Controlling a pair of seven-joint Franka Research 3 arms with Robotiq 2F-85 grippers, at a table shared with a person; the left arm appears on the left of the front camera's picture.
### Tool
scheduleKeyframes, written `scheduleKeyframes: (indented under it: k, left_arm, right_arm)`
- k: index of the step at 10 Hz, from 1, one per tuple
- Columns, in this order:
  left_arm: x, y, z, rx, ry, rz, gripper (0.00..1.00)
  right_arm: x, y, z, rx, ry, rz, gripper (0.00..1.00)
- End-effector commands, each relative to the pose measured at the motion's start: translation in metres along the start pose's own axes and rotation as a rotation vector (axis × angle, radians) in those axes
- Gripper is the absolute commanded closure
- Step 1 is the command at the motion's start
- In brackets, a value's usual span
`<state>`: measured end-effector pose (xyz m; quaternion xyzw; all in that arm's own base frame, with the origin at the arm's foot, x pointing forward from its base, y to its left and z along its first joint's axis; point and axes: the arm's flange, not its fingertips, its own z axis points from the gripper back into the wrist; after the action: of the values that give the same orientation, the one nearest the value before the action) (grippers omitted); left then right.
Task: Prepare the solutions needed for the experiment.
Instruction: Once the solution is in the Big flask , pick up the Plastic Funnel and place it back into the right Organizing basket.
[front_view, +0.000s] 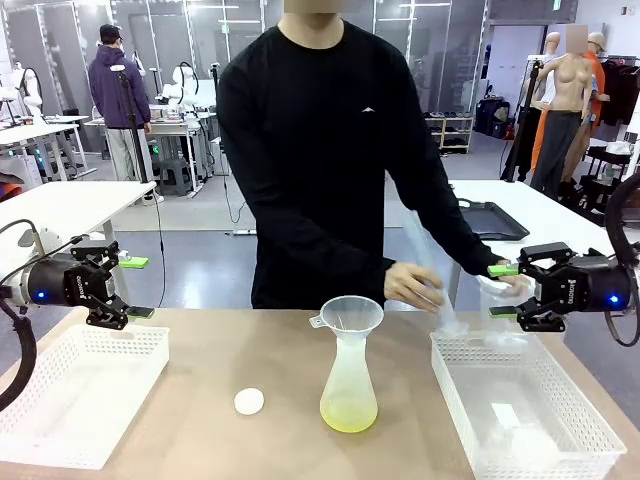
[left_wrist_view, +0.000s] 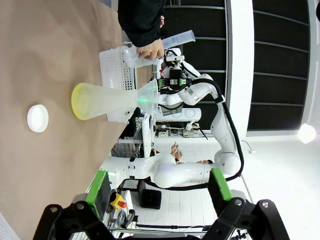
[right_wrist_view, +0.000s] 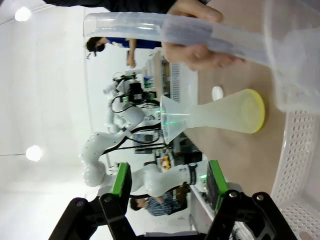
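looks across a wide tan table (front_view: 200, 360) to a person in a black long-sleeved top (front_view: 320, 150) standing at its far side. finds 2 white mesh baskets on the table: the left basket (front_view: 90, 335) on the robot's left, the right basket (front_view: 455, 400) on its right, with cloudy plastic pieces lying inside. shows the left gripper (front_view: 138, 287) hovering above the far edge of the left basket, pointed toward the middle, jaws spread wide with nothing between the green pads. shows the right gripper (front_view: 503, 291) hovering over the far end of the right basket, pointed toward the middle, jaws well apart and clamping nothing. sets a translucent conical flask (front_view: 350, 375) upright near the table's middle, between the 2 baskets. catches the person's hand (front_view: 413, 285) wrapped round a tall translucent measuring cylinder (front_view: 415, 240), tilted, its lower end above the far left corner of the right basket, near the right gripper. seats a clear funnel (front_view: 348, 312) in the flask's neck, just beside that hand. puts the solutions (front_view: 349, 415) as a shallow bright yellow layer at the bottom of the flask. ends with 1 small white round cap (front_view: 249, 401) lying flat on the table, left of the flask and apart from it.
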<state>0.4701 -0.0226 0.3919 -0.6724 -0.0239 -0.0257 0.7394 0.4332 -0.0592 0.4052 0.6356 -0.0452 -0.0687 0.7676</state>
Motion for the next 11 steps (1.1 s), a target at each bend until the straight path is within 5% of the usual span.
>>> scheduleKeyframes:
  k: [1,6,11]
  left_arm:
    - [0.001,-0.001,-0.002,0.014,-0.009,-0.008,0.00]
    - [0.001,-0.001,-0.002,0.014,-0.009,-0.008,0.00]
    - [0.001,-0.001,-0.002,0.014,-0.009,-0.008,0.00]
  right_arm:
    - [-0.031,0.036,-0.009,-0.191,-0.095,0.048,0.24]
    - [-0.067,0.127,-0.019,-0.532,-0.225,0.166,0.24]
    - [-0.076,0.147,-0.019,-0.578,-0.248,0.228,0.24]
